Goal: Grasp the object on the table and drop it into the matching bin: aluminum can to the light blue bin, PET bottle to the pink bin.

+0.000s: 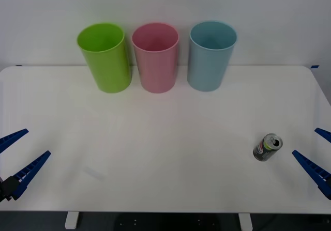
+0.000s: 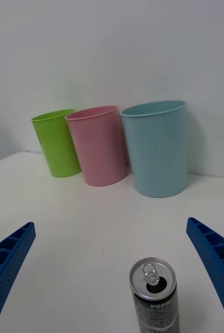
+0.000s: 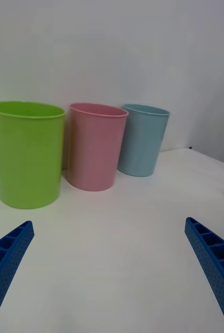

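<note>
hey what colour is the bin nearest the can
Light blue: the light blue bin stands behind the aluminum can, clearest in the right wrist view.

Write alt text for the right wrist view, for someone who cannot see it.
An upright dark drink can with an opened silver top stands on the white table, between the right gripper's open blue fingers. Behind stand a lime green bin, pink bin and light blue bin.
</note>
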Available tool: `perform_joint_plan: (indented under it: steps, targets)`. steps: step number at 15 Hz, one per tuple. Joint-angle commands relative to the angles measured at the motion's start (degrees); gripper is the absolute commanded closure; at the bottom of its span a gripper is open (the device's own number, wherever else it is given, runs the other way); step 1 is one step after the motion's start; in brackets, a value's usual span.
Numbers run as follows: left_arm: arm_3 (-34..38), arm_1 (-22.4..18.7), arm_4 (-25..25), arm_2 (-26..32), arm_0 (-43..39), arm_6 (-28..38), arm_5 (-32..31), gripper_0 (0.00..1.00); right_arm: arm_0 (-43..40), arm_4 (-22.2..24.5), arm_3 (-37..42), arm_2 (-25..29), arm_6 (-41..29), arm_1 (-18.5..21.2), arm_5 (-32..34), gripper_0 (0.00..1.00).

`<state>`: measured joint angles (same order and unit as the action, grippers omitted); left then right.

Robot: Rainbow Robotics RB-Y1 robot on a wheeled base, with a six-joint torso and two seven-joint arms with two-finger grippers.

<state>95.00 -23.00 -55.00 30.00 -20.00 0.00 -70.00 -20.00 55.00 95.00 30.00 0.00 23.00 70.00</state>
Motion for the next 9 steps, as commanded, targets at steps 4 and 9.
perform_joint_plan:
  steps: [4,9]
  targets:
    - [0.00,0.00,0.00,0.00,0.00,0.00,0.00,0.00,-0.48,-1.65,-0.34,0.50,0.26,-0.76,0.14,0.00]
    - [0.00,0.00,0.00,0.00,0.00,0.00,0.00,0.00,-3.12,-2.79,-0.52,0.76,1.06,0.64,-0.39,0.00]
